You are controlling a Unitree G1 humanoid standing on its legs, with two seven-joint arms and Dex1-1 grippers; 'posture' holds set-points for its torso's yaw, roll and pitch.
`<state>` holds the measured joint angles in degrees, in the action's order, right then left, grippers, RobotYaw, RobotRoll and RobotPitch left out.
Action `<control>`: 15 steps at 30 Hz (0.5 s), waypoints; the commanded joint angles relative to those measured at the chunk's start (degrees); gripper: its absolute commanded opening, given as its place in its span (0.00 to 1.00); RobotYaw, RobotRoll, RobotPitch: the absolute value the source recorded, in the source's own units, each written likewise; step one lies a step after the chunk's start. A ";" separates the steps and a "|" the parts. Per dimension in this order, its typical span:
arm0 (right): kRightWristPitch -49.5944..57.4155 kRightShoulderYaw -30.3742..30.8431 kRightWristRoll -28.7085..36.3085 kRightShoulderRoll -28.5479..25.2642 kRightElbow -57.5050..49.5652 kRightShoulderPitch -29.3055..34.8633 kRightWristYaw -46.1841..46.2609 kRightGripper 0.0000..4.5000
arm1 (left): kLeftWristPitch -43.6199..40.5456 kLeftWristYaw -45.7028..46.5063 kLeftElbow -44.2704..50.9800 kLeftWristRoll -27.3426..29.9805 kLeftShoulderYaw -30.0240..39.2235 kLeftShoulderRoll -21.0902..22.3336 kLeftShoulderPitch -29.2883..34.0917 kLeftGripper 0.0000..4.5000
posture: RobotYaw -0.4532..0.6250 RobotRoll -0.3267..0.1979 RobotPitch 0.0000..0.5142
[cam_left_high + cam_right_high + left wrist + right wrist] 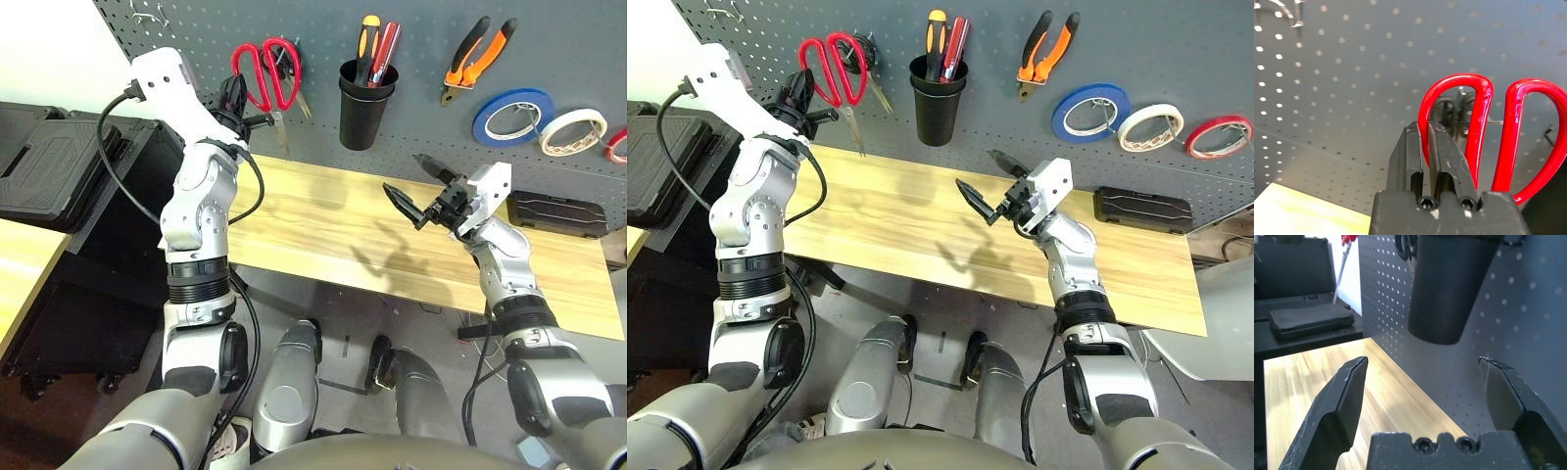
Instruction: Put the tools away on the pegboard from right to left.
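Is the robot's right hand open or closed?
Open: the right hand hovers over the table, its two black fingers spread wide apart around nothing.

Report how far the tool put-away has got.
Nearly done, by the look of it: white tape roll, pliers and screwdriver in the black cup are all on the pegboard. In hand: the left gripper, shut, holds the red-handled scissors, which are not yet hung up. The right gripper is open and empty. Apparently only hanging the scissors on the empty hook is left.
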<state>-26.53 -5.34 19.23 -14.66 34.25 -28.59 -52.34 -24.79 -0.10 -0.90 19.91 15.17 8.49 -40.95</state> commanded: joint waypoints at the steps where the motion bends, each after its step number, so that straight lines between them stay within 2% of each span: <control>1: 0.98 -0.05 1.28 -0.05 -2.63 1.74 -1.18 1.00 | 0.44 -0.01 -1.24 -0.35 0.46 0.99 -0.40 0.01 | 0.73 0.62 0.41; 15: 11.70 -0.86 6.83 -4.28 -19.44 5.72 -2.15 1.00 | 1.48 -0.74 -3.44 -0.12 0.29 1.80 -1.47 0.01 | 0.71 0.62 0.41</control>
<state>-16.65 -5.51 24.77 -18.19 17.16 -24.09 -54.22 -24.01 -0.25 -3.57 19.88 15.60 10.17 -42.13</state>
